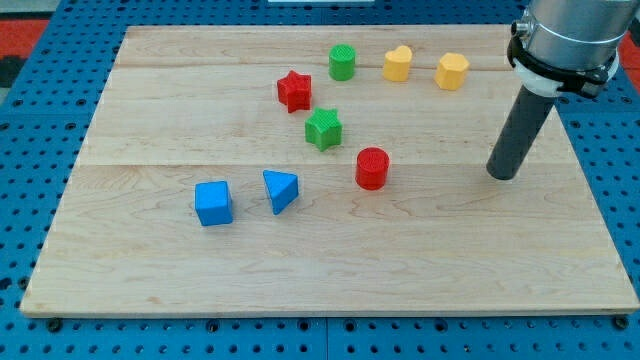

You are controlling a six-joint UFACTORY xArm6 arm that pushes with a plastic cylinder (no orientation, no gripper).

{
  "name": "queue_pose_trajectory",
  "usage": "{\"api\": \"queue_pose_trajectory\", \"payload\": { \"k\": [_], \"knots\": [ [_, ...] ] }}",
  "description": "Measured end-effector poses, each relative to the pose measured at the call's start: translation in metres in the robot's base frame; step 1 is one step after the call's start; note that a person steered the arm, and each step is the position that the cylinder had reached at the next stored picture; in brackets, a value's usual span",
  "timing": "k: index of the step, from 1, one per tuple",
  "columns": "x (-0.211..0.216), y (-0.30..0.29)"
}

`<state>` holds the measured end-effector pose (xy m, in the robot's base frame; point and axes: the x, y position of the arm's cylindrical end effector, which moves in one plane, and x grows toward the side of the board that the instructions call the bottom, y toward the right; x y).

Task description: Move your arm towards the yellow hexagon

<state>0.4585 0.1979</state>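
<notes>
A pale wooden board point(330, 270) lies on blue pegboard. Near its top right corner sits the yellow hexagon point(452, 71), probably light, rigid plastic that slides easily; push a flat side. My tip point(501, 176), clawless, stands below-right, apart.

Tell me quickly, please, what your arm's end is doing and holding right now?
My tip: a bare rod, no pincer, holding nothing; it touches no block, standing toward the view's right of the red cylinder and below the yellow hexagon.
</notes>
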Motion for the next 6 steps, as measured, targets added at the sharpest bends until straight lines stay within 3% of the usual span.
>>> {"api": "queue_pose_trajectory", "payload": {
  "k": [4,6],
  "knots": [
    [-0.001,-0.012],
    [-0.088,0.024]
  ]
}}
